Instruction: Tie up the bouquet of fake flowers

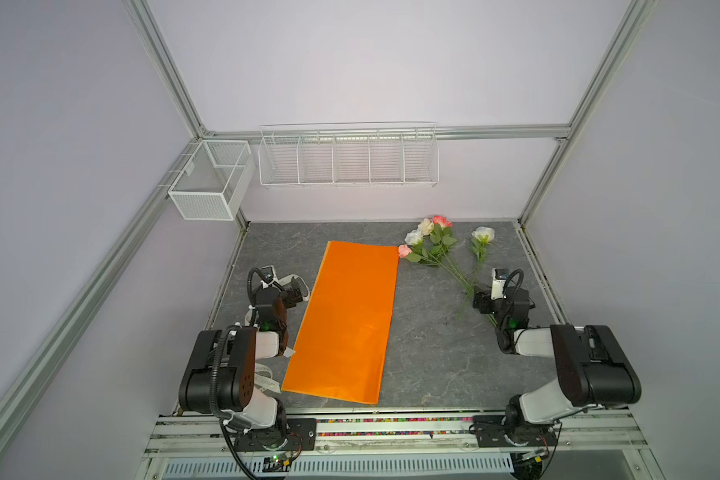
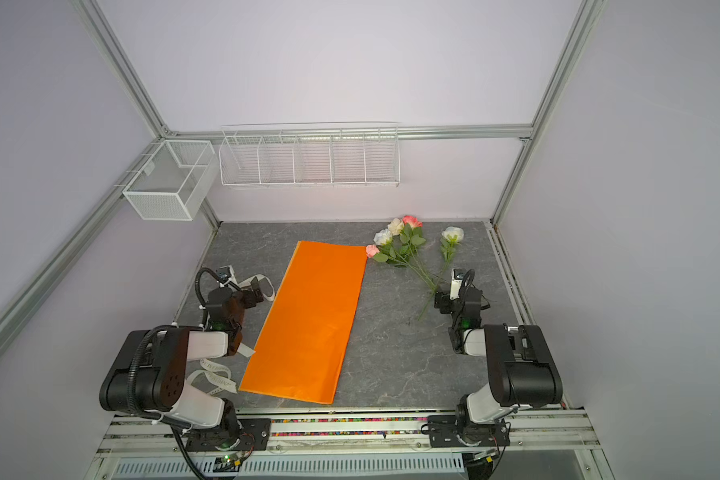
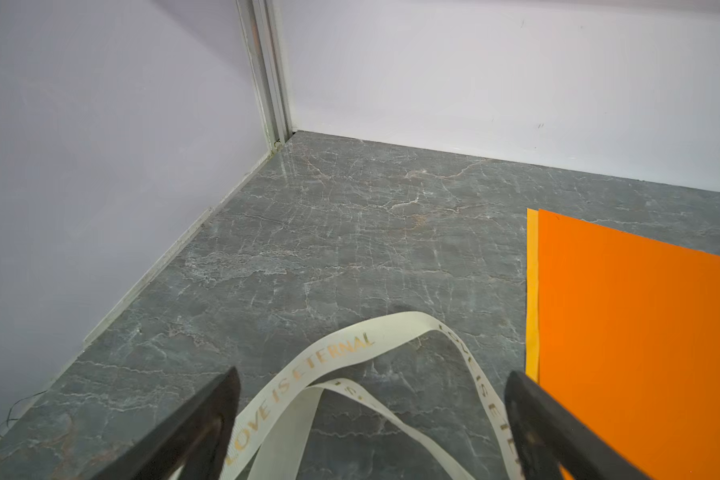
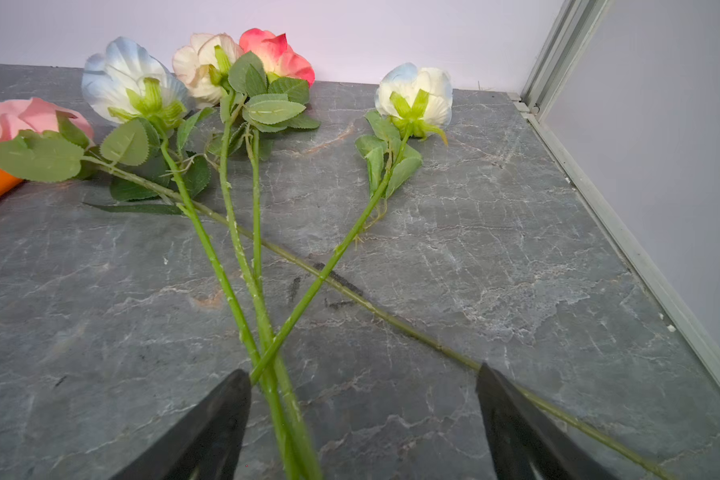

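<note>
Toward the far right corner of the desk, the fake flowers (image 1: 433, 245) lie loose on the surface, five roses on long green stems with their heads pointing at the back wall. Four are bunched together: white, cream, deep pink and pale pink. A fifth, white one (image 4: 414, 97) lies a little to their right, and its stem crosses the others. The pale pink bloom (image 1: 404, 250) sits just beside the far right corner of the orange paper (image 1: 350, 324).

That paper is a long flat rectangle in the middle of the desk. It runs from close to the near edge toward the far edge and leans slightly to the right. The left wrist view shows a paler yellow strip (image 3: 532, 291) along one long side.

The right pincer (image 4: 362, 372) hangs low over the lower ends of the stems with its jaws apart, and several stems pass between its fingers unclamped. The left pincer (image 3: 373, 376) stands near the left edge, also with its jaws apart, over a loop of cream ribbon (image 3: 329, 357) printed "LOVE IS ETERNAL" in gold. In a top view more of the ribbon (image 2: 217, 378) trails beside the near left corner of the paper.

The desk (image 1: 433, 353) is dark grey with pale marble veining. Pale lilac walls (image 1: 371, 62) enclose it, held by an aluminium frame (image 1: 167, 70). A white mesh box (image 1: 208, 183) hangs at the left wall and a white wire rack (image 1: 348, 158) with dividers on the back wall.
</note>
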You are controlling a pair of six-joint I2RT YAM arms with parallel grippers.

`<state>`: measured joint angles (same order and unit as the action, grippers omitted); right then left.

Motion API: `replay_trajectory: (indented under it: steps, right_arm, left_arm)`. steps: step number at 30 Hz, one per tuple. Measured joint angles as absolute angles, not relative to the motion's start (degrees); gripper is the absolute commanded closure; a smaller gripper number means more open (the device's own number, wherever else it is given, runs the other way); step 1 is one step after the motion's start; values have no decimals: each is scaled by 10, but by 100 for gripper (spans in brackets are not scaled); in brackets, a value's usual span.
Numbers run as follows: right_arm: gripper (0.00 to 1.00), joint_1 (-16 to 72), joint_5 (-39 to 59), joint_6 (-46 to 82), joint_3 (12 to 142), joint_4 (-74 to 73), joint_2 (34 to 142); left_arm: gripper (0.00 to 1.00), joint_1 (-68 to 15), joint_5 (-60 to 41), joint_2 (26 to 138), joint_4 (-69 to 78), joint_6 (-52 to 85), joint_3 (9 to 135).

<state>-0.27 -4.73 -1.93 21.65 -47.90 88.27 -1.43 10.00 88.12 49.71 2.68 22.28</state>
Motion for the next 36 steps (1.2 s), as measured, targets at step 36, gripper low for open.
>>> replay_trajectory:
  steps: [36]
  right_arm:
    - [12,3,-38,40,350,-182,743]
  left_arm:
    - [1,-14,165,761,395,72,220]
